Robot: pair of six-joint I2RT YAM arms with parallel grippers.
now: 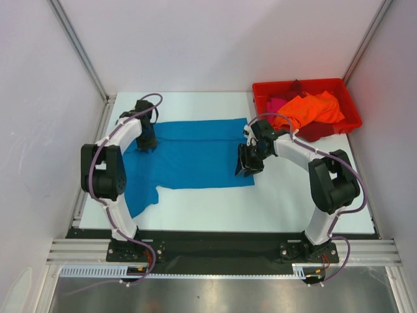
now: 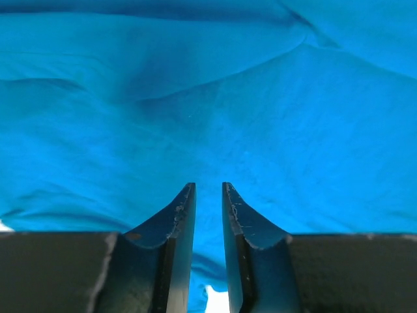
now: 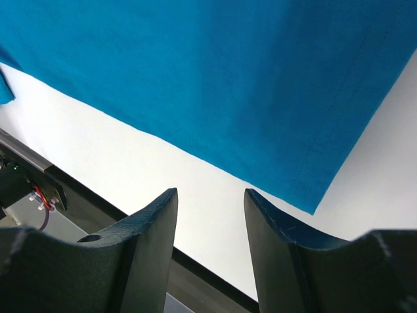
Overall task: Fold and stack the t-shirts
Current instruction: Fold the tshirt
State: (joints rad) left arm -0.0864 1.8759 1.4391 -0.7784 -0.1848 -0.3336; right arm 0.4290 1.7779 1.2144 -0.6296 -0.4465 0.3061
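Note:
The teal-blue t-shirt (image 1: 195,153) lies spread flat on the white table (image 1: 293,195), with one sleeve hanging toward the front left. My left gripper (image 1: 147,142) sits over the shirt's left end. In the left wrist view its jaws (image 2: 208,184) stand a narrow gap apart over the wrinkled cloth (image 2: 260,117), with nothing pinched between them. My right gripper (image 1: 247,163) is at the shirt's right edge. In the right wrist view it (image 3: 210,190) is partly open over bare table, just short of the shirt's corner (image 3: 228,78). Orange (image 1: 316,107), magenta-pink (image 1: 276,104) and dark red (image 1: 319,132) shirts lie heaped in the bin.
A red plastic bin (image 1: 306,83) stands at the back right corner of the table. White walls with metal frame posts close in the sides and back. The table's dark front edge (image 3: 98,202) runs across the lower left of my right gripper's view.

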